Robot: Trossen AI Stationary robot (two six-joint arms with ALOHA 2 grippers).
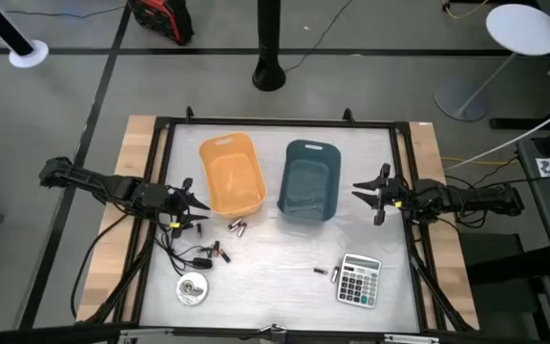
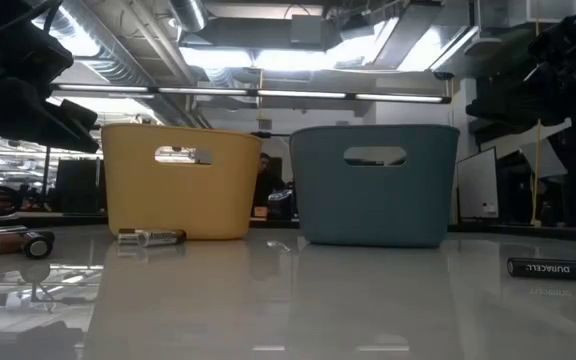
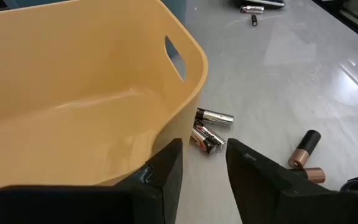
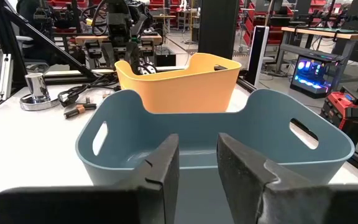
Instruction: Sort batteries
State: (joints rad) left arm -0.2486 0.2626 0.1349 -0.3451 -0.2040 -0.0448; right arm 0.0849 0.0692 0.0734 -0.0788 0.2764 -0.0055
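Three silvery batteries (image 1: 238, 226) lie on the table by the near corner of the orange bin (image 1: 232, 174); the left wrist view shows them (image 3: 210, 127) just beyond my fingers. Two dark batteries with coppery ends (image 1: 220, 253) (image 3: 304, 149) lie nearer the cable. One more dark battery (image 1: 323, 272) (image 2: 556, 268) lies beside the calculator. My left gripper (image 1: 201, 203) (image 3: 204, 155) is open and hovers at the orange bin's left near corner. My right gripper (image 1: 366, 194) (image 4: 199, 152) is open, just right of the blue bin (image 1: 310, 180), pointing over its rim (image 4: 166, 102).
The calculator (image 1: 359, 280) lies at the near right. A round silver disc (image 1: 192, 288) and a thin black cable (image 1: 175, 250) lie at the near left. The two bins stand side by side at the middle of the table, with bare tabletop (image 1: 285, 287) in front of them.
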